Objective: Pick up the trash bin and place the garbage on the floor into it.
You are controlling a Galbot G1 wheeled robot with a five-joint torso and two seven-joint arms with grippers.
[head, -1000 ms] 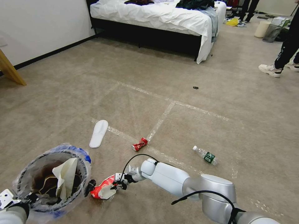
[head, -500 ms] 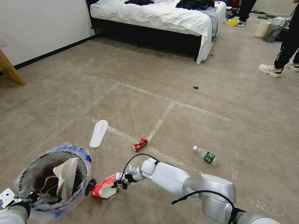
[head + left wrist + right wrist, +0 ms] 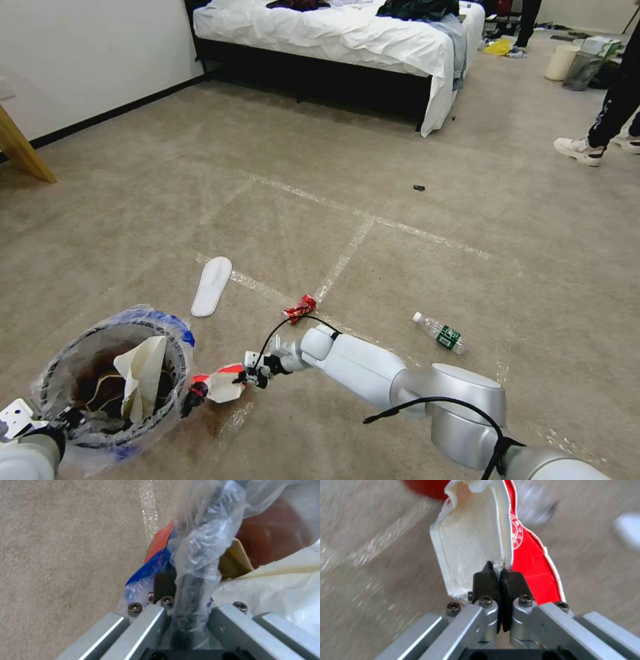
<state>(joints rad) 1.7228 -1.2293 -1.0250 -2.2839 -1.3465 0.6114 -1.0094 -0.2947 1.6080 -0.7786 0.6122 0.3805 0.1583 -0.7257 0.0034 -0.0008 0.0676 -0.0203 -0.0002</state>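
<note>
Floor (image 3: 167,200): taupe carpet crossed by pale tape lines. A bed (image 3: 333,33) stands far back, well apart from the work.

Trash bin (image 3: 110,380): low on the robot's left, clear liner with blue edging folded over the rim, white paper and brown stuff already inside. Left end effector (image 3: 186,620) clamps the near rim, fingers pressed against rim and liner.

Right arm reaches across toward the bin. Right end effector (image 3: 500,580) has its pads squeezed onto the torn edge of the crushed paper cup (image 3: 220,388), red outside, white inside. The cup hangs just beside the bin's rim on the right, seemingly clear of the carpet.

Litter on the floor: crushed red can (image 3: 299,309) on a tape line, green-labelled bottle (image 3: 440,332) further right, small dark scrap (image 3: 419,188) far off. A white slipper (image 3: 211,285) lies near the bin.

Step in hand, by my reading: lifting the cup off the carpet. The next move calls for lifting the cup above the rim and over the opening before releasing, without snagging the liner.
</note>
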